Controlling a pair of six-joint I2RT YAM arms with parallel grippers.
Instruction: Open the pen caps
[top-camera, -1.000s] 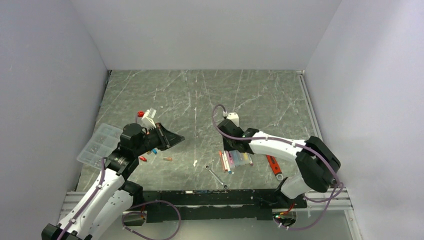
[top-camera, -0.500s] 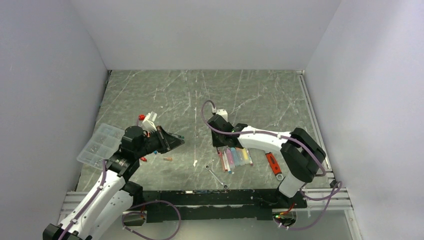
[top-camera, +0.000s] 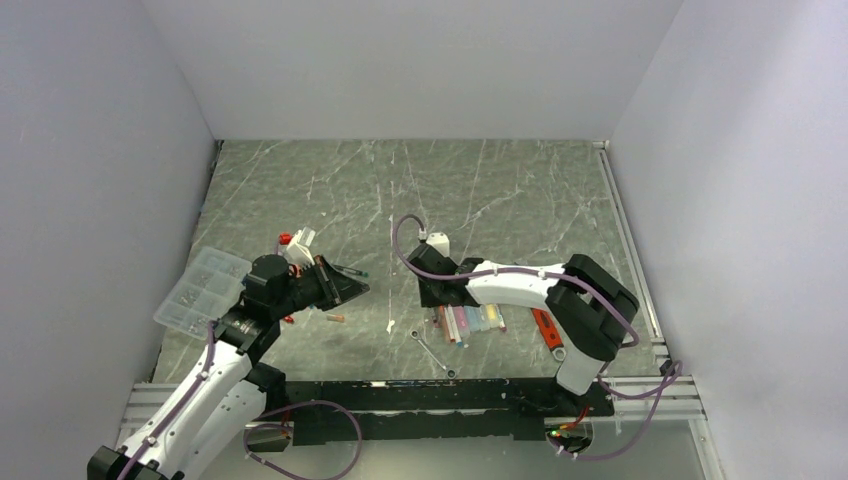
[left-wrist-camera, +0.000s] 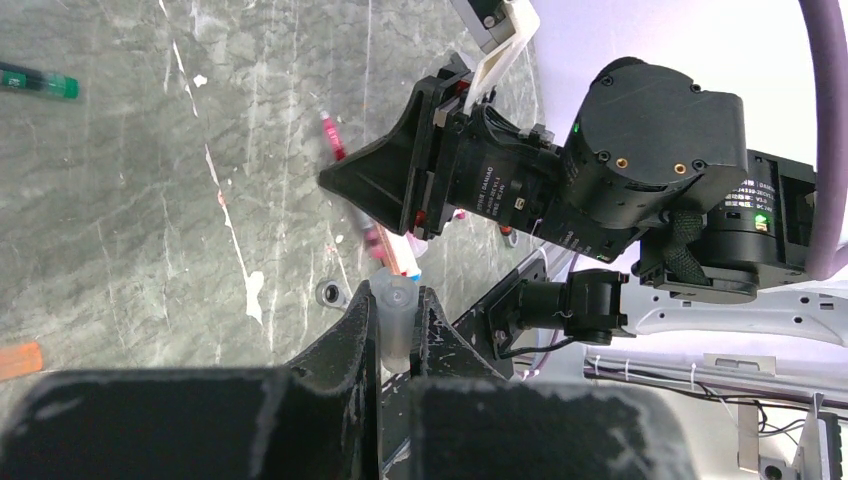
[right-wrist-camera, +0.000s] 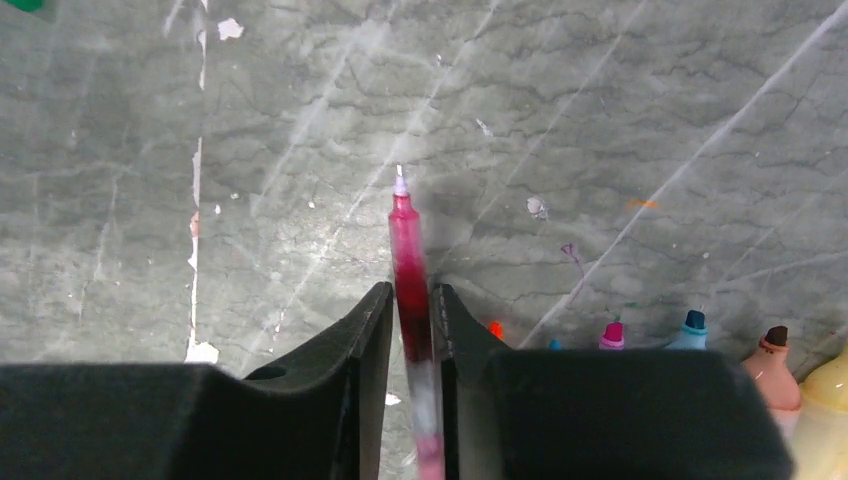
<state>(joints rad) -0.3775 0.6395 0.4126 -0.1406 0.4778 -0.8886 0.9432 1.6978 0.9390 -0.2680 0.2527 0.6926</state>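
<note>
pen (right-wrist-camera: 411, 270) base blurred, cap (left-wrist-camera: 396, 310) half hidden

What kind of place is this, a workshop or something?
Probably a robot test booth in a lab: plain white walls box in a grey marbled tabletop, a white-and-black left arm and right arm are bolted at its near edge, and pastel highlighters lie in a row.

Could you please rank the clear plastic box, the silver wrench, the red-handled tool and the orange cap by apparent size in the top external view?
1. clear plastic box
2. red-handled tool and silver wrench: similar length, too close to rank
3. orange cap, smallest
</note>
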